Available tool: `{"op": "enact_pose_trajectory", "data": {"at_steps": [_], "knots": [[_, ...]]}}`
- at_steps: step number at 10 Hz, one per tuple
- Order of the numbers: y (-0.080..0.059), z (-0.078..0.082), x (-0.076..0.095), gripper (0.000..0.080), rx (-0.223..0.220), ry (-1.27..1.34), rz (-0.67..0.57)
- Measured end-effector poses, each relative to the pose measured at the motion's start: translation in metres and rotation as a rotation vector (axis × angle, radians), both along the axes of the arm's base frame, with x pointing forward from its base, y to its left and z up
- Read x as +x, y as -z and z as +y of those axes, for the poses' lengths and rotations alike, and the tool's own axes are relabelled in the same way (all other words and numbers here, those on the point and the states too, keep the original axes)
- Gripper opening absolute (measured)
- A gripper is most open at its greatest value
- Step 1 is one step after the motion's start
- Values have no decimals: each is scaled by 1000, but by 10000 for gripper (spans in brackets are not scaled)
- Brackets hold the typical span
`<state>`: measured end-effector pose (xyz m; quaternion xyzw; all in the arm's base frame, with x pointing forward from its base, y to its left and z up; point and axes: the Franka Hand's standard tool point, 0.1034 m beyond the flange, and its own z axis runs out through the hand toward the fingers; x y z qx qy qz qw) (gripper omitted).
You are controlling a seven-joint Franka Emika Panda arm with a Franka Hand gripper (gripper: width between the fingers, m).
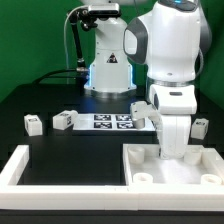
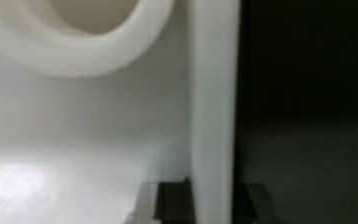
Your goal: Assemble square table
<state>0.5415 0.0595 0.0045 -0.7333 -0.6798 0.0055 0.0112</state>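
1. at the exterior view's far left, a long white frame bar [image 1: 14, 165] borders the black table [image 1: 70, 155]. it is no part of the furniture.
2. next comes the far-left leg block [image 1: 33, 123], loose on the table. the second leg block [image 1: 63, 120] lies near it but apart. both are untouched and well apart from the arm.
3. in the middle the marker board [image 1: 113, 121] lies flat. in front of its right end is the wrist camera, fixed to the robot's hand.
4. right of centre, the square table [image 1: 190, 160] lies flat at the front of the exterior view's right, sockets up. two round sockets are plain on its near side.
5. the gripper [image 1: 172, 154] is down at the slab's edge. in the wrist view the raised rim [image 2: 211, 100] runs straight between the dark fingertips [image 2: 171, 203], with a socket [image 2: 87, 35] on the slab side and bare black table on the other.
6. the fingers sit narrowly apart, one on each side of the rim and right beside it. they are closed on it.
7. at the far right, beyond the arm, lies the far-right leg block [image 1: 200, 126].
8. judgement: the step in hand is finishing the hold on the slab's rim, about to let go, probably after moving it into place before any leg goes in, so the task is at an early stage.
9. the next move calls for opening the fingers to let go of the thin rim. lifting or twisting could let the rim slip out or tip the slab.
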Motion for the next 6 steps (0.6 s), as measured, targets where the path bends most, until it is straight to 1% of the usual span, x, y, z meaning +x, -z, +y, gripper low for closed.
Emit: {"op": "enact_pose_trajectory", "data": {"at_steps": [1, 2, 3, 4, 5, 6], "knots": [[0, 0, 0, 53, 0, 0, 0], [0, 0, 0, 153, 0, 0, 0], [0, 0, 0, 290, 0, 0, -1], [-1, 0, 1, 290, 0, 0, -2], [-1, 0, 1, 472, 0, 0, -3], [-1, 0, 1, 587, 0, 0, -3]]}}
